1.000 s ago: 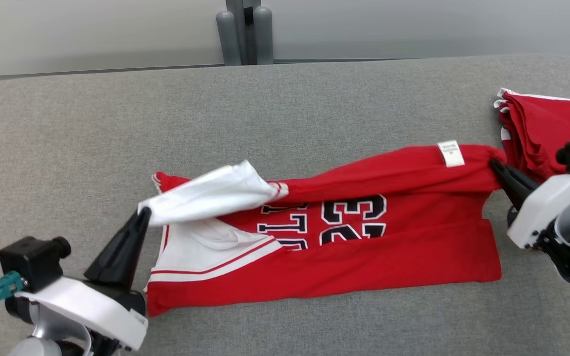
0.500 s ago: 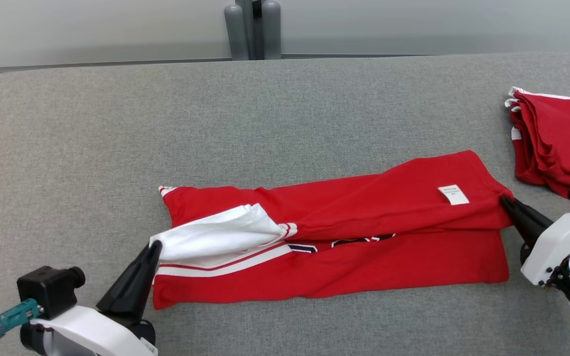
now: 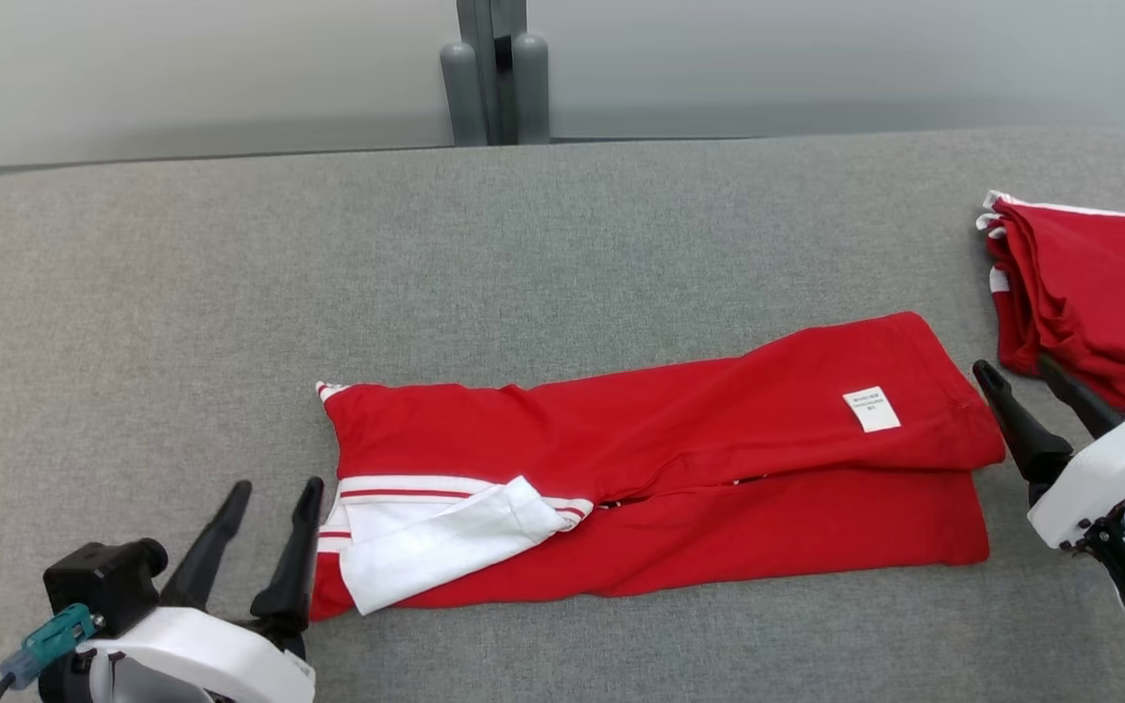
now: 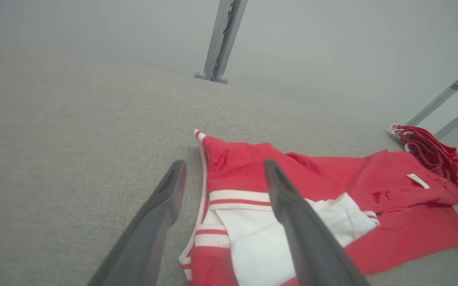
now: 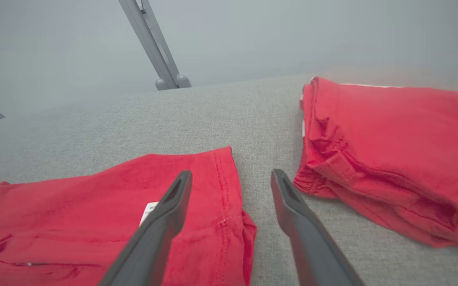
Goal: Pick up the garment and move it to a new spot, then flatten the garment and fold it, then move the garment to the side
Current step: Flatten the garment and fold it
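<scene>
The shirt (image 3: 670, 439) lay across the middle of the gray table (image 3: 562, 244), doubled lengthwise into a long red band, its collar end toward my left and its hem toward my right. The fold looked rough to me. The top layer ran skewed, climbing away from me toward the hem end, where the tag (image 3: 871, 409) showed. A white sleeve (image 3: 436, 532) spilled out at the near left corner. To fold it well, I judged I should tuck that sleeve in and square the two layers first. Only then should I take both ends by their corners and keep the cloth taut while bringing one over the other.

My left gripper (image 3: 276, 484) had its fingers spread and held nothing. It sat just beside the collar end, one finger over the striped edge and the other over bare table. I could not tell whether it touched the cloth. My right gripper (image 3: 1014, 363) was likewise spread and empty. It sat just off the hem corner, in the gap between the shirt and the pile (image 3: 1090, 283) of folded red clothes.
</scene>
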You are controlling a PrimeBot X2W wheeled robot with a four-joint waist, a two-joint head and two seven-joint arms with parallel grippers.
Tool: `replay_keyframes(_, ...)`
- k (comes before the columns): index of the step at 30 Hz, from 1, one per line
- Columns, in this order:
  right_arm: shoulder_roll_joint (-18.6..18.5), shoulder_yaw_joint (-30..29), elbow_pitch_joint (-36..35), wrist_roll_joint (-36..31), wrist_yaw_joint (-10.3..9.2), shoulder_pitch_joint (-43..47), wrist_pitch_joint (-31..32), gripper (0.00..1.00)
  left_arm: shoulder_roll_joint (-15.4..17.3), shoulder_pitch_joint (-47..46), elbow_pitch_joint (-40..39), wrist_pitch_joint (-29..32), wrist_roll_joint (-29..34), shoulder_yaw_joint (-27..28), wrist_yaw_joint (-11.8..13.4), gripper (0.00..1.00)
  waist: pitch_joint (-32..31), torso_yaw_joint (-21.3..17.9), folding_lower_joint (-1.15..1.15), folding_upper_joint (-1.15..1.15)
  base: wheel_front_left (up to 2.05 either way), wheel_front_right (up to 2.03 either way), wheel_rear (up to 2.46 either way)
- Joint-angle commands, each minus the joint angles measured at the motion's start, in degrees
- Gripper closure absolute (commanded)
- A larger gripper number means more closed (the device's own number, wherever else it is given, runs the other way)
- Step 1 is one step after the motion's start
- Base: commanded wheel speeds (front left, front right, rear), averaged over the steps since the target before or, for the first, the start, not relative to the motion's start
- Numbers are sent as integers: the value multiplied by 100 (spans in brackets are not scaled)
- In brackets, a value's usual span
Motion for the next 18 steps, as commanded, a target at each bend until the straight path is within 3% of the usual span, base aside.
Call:
replay_keyframes(1,36,-138,-6,-154,-2,152,-90,0,-41,-108,59,-193,128,47,76,0,-122,-13,0,0,0,0,0)
replay_keyframes(5,270,-838,-194,-748,-2,440,-132,0,-266,-174,228,-757,476,62,265,0,-381,-89,0,0,0,0,0)
replay_keyframes(10,825,-1859,-558,-1678,-2,1295,-131,0,-626,-29,495,-1053,983,-54,424,0,-785,-219,0,0,0,0,0)
replay_keyframes(18,1540,-2878,-1280,-3066,-2,2580,-133,0,-1238,408,659,-1109,1711,125,332,0,-1207,-378,0,0,0,0,0)
